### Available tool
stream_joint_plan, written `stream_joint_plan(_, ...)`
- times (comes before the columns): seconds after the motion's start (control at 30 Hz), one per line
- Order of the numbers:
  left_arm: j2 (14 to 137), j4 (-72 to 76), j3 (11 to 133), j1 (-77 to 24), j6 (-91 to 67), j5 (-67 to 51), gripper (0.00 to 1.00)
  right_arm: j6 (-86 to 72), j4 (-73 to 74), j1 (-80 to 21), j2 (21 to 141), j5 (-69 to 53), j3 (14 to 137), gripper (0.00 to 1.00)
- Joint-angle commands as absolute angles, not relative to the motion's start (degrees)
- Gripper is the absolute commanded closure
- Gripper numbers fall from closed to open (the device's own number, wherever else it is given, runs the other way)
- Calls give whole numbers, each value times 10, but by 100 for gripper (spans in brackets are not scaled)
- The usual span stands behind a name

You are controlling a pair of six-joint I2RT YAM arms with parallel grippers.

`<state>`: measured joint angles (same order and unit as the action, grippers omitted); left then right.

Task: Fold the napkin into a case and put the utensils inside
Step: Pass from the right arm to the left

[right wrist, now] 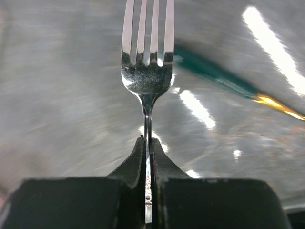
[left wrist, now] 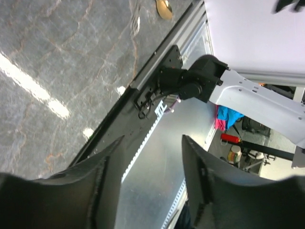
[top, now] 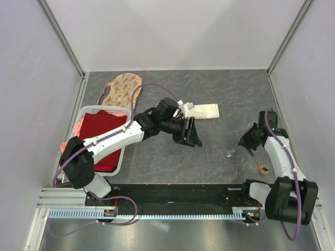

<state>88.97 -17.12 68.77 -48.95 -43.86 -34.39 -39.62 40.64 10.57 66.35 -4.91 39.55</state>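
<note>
The cream-white napkin point(top: 202, 111) lies as a narrow folded case at the back middle of the table. Just in front of it my left gripper point(top: 192, 137) hovers open and empty; in the left wrist view point(left wrist: 152, 143) nothing sits between the black fingers. My right gripper point(top: 245, 142) is shut on the handle of a shiny fork point(right wrist: 147, 62), whose tines point away over the table; the fork point(top: 231, 153) shows faintly from above. A spoon point(top: 260, 166) with a green handle and gold bowl lies on the table by the right arm, its handle point(right wrist: 214, 76) beside the fork.
A white basket point(top: 104, 109) holding a red cloth stands at the left, with a peach floral cloth point(top: 121, 90) behind it. White walls close in the table on three sides. The arms' black base rail point(top: 172, 196) runs along the near edge.
</note>
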Motion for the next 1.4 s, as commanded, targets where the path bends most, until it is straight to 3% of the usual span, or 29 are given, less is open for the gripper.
stream_joint_plan(0.0, 867, -228, 739, -490, -427, -370, 36, -379, 394, 63, 620, -186, 480, 100)
stream_joint_plan(0.23, 899, -236, 819, -490, -401, -393, 32, -455, 95, -15, 593, -403, 469, 100)
stream_joint_plan(0.4, 893, -235, 820, -485, -410, -396, 32, -619, -150, -78, 561, -421, 389, 100)
stream_joint_plan(0.77, 853, -248, 780, -456, -453, -381, 34, -729, -300, -120, 516, -434, 318, 100)
stream_joint_plan(1.03, 786, -270, 780, -436, -454, -362, 36, -700, -279, -125, 511, -451, 322, 100)
stream_joint_plan(1.1, 779, -284, 782, -429, -454, -343, 34, -664, -218, -127, 519, -449, 338, 100)
stream_joint_plan(1.17, 773, -298, 792, -430, -423, -317, 21, -633, -152, -127, 528, -448, 374, 100)
stream_joint_plan(1.33, 819, -344, 842, -448, -330, -271, 23, -616, -42, -137, 547, -412, 438, 100)
stream_joint_plan(1.37, 831, -374, 873, -478, -307, -208, 24, -614, 15, -138, 555, -404, 452, 100)
